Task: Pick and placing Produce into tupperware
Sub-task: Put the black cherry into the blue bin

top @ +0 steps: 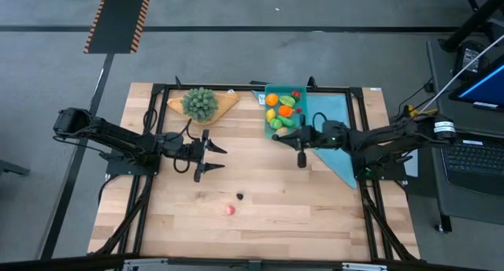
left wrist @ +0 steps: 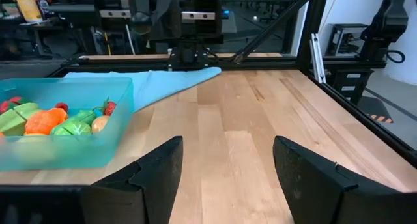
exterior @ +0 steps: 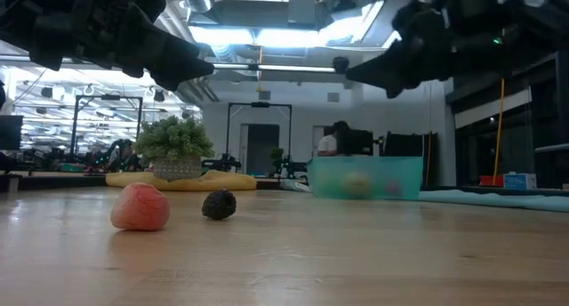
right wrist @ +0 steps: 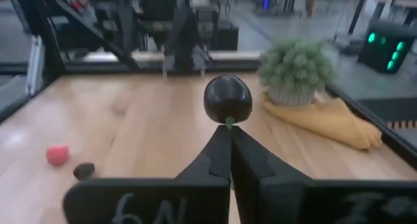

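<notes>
between right fingers (right wrist: 229, 142), dark produce (right wrist: 228, 99)

Both arms: dark, near-black jointed links throughout. Left gripper (top: 209, 157): two slim pointed black fingers (left wrist: 313, 178), matte, broad and angular seen close. Right gripper (top: 301, 154): black fingers tapering to a narrow tip; pale handwritten-looking marks on its black base plate. Small green light on right arm.
</notes>
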Available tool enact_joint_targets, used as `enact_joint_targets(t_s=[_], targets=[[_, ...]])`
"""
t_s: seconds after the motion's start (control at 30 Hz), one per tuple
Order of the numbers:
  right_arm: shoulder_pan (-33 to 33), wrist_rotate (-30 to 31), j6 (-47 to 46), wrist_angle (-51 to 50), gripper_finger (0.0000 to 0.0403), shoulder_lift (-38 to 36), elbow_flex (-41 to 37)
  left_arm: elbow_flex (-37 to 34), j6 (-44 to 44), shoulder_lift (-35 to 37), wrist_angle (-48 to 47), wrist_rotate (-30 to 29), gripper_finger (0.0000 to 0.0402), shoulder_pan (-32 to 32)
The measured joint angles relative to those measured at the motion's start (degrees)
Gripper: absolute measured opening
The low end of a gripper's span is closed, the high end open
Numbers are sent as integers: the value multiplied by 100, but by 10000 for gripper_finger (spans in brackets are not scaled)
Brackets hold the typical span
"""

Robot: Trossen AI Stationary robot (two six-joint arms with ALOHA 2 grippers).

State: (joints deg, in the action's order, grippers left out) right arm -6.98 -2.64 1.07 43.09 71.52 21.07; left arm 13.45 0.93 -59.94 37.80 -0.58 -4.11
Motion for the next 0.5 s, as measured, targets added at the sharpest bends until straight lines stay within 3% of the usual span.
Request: enact_joint_targets(t_s=[0.27, 0.5], targets=[[-4, 66, -174, 1244, 2, -187, -869, 0, 0, 0, 2, 0, 231, 2], [-4, 1181, -229, 1335, 2, -187, -946, 0, -2, 0, 0, 2, 231, 2]])
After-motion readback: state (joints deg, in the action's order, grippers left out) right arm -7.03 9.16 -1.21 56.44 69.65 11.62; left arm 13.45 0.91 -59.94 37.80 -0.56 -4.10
